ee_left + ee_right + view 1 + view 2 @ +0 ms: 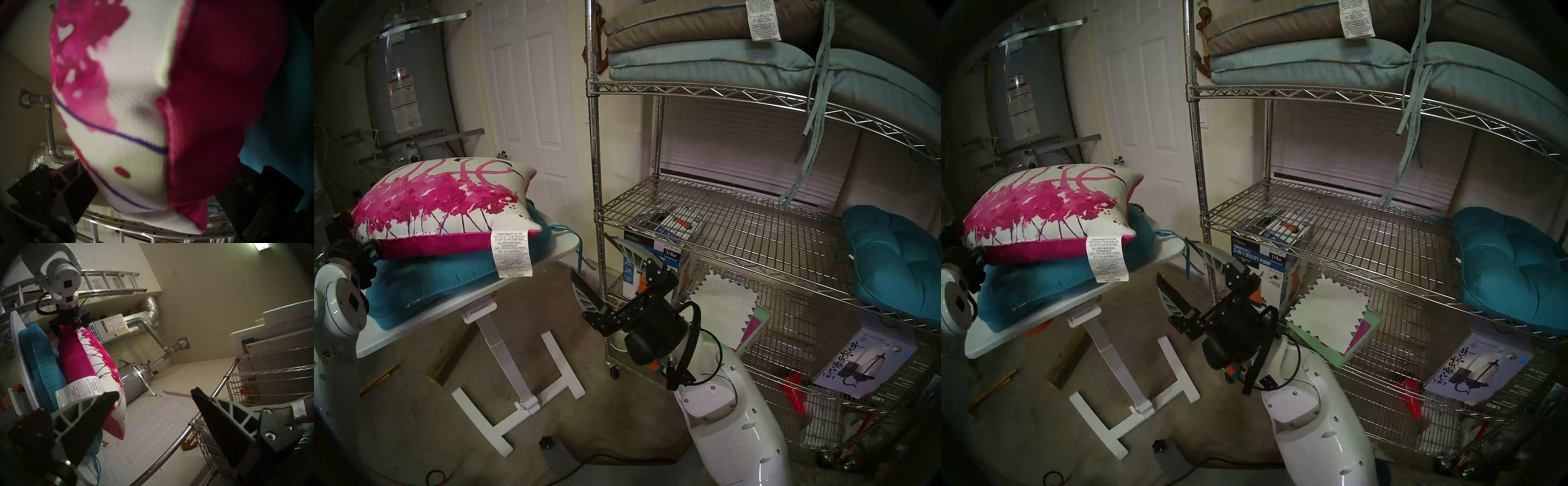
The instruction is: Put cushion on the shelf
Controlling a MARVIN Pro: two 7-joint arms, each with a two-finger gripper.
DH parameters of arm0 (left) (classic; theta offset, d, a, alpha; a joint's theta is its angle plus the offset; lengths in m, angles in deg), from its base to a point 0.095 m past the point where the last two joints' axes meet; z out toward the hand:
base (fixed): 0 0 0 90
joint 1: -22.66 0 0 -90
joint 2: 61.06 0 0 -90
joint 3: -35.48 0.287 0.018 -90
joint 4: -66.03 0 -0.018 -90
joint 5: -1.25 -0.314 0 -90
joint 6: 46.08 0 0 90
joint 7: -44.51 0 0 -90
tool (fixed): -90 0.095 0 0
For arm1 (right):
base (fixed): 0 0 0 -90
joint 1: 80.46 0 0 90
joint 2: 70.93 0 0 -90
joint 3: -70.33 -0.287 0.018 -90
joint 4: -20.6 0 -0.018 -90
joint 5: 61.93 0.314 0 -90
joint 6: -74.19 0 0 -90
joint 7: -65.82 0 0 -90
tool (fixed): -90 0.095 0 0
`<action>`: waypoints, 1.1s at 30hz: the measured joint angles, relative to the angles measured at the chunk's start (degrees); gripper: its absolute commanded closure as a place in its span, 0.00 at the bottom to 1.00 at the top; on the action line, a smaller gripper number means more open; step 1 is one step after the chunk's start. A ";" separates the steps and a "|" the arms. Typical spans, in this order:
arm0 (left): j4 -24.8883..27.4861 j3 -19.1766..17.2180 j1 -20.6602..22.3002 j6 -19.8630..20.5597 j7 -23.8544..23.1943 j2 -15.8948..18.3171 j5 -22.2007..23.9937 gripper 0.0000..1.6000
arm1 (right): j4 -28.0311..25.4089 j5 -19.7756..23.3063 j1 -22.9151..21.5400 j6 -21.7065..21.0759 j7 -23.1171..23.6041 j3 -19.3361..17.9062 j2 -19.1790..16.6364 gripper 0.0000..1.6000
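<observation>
Plump cushion (439, 207) lying splash-face up atop a teal seat cushion (449, 281) on the tilted white table (456, 315), care tag (512, 253) hanging over the near edge. Well apart from the shelf (721, 224), whose middle wire tier stands mostly bare, with only another teal cushion (897, 264) at its far right end: the likeliest spot, judged by the free room.

Left hand (153, 195) set level at the cushion's left corner, fingers spread wide to either side of the seam, one toward the white face and one toward the pink; a corner straddled but not yet pinched. Probably placed there because the bulk is too big for a single grasp.

Right hand (602, 271) in the air between table and shelf post, jaws wide apart and empty, tilted upward toward the cushion's tagged edge. Seemingly bound for the opposite side, so both ends can be lifted together. Stacked on a soft, sloping base, the cushion may slide if nudged.
</observation>
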 measured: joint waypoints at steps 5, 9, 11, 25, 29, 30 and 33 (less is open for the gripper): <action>0.00 0.00 0.04 -0.06 -0.02 -0.03 -0.06 0.00 | 0.11 0.02 -0.93 -2.01 -1.86 1.24 -0.43 0.00; 0.00 0.00 0.07 -0.10 -0.04 -0.06 -0.10 0.00 | 0.17 -0.07 -1.38 -2.96 -2.93 1.83 -0.59 0.00; 0.00 0.00 0.09 -0.12 -0.05 -0.08 -0.12 0.00 | 0.20 -0.13 -1.54 -3.31 -3.37 2.05 -0.60 0.00; 0.00 0.00 0.22 -0.24 -0.15 -0.20 -0.27 0.00 | 5.49 -7.09 -4.84 -4.37 -6.77 7.43 -0.89 0.00; 0.00 0.00 0.26 -0.27 -0.19 -0.23 -0.31 0.00 | 7.83 -8.39 -7.18 -4.80 -6.89 9.47 -0.65 0.00; 0.00 0.00 0.27 -0.28 -0.19 -0.23 -0.31 0.00 | 8.10 -8.53 -7.49 -4.85 -6.89 9.68 -0.59 0.00; 0.00 0.00 0.30 -0.30 -0.22 -0.25 -0.34 0.00 | 9.61 -9.17 -9.28 -5.12 -6.89 10.66 -0.16 0.00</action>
